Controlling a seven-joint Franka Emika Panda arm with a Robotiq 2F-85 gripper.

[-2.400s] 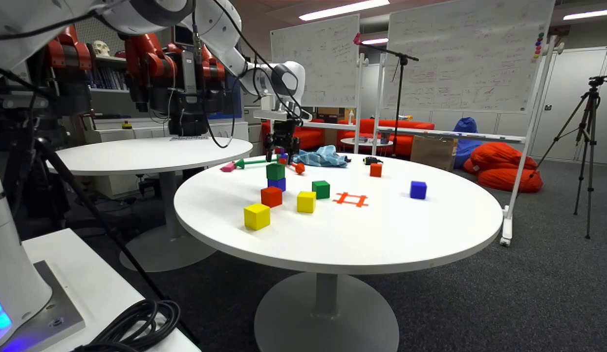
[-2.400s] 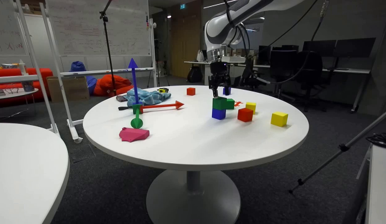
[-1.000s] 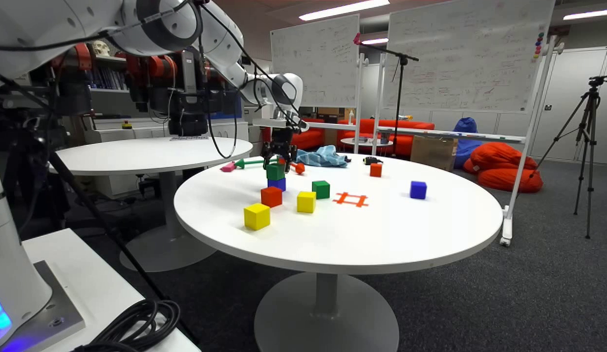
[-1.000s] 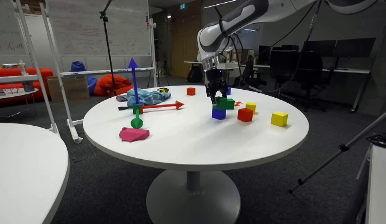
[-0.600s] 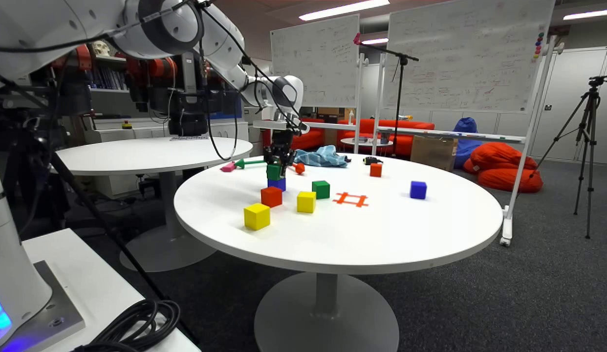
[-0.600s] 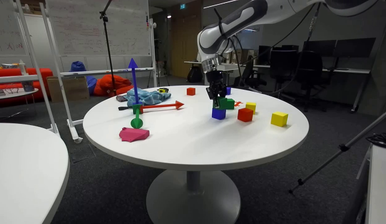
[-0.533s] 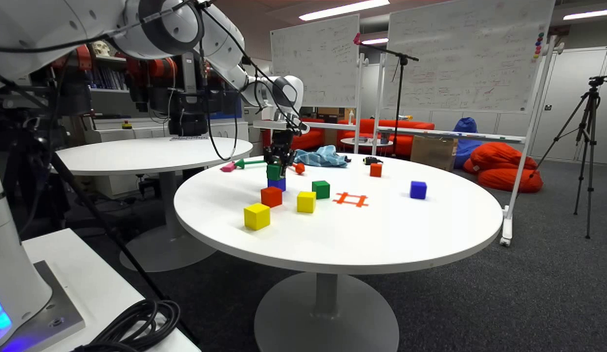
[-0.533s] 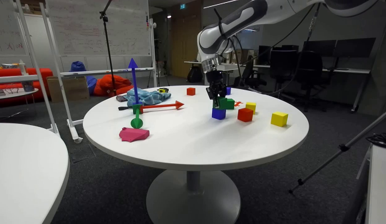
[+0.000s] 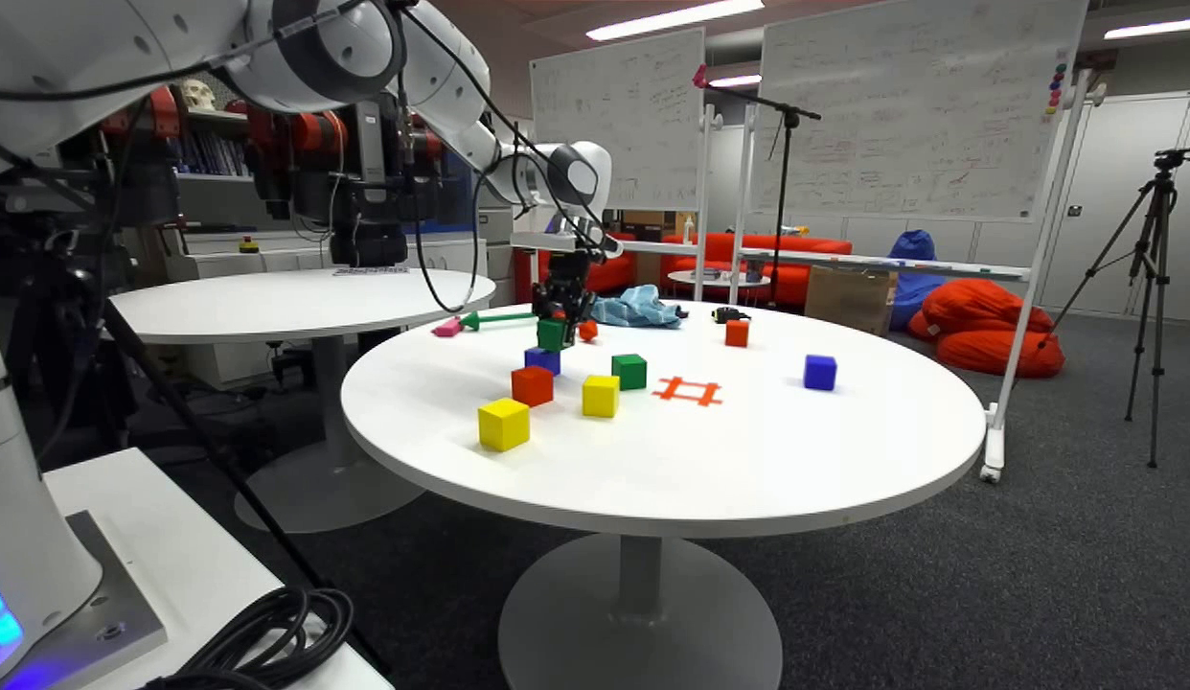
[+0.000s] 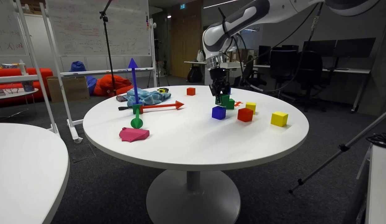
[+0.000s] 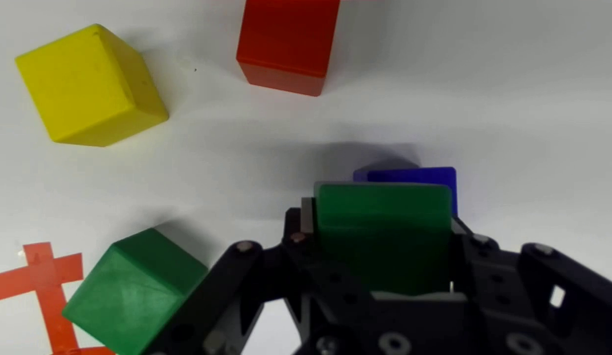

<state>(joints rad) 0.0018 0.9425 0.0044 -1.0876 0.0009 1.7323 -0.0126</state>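
- Whiteboards [image 9: 921,115] in background; round white table [image 10: 180,140] below gripper [image 11: 383,222].
- Gripper: jaws narrowed, holding green cube [image 9: 550,334], one jaw on each of two opposite sides.
- Just changed: jaws closed in, green cube shifted up and off its seat on blue cube [image 10: 218,113]. Looks lifted; exact gap unclear.
- Upshot: two-cube stack split, weight of green cube apparently on the grip alone.
- Blue cube: on table just under gripper, partly covered by green cube in wrist view.
- Near gripper, on table: second green cube [image 11: 133,291], red cube [image 11: 289,39], yellow cube [image 11: 74,86], none gripped.
- Past second green cube from gripper: red tape mark [image 11: 42,271].
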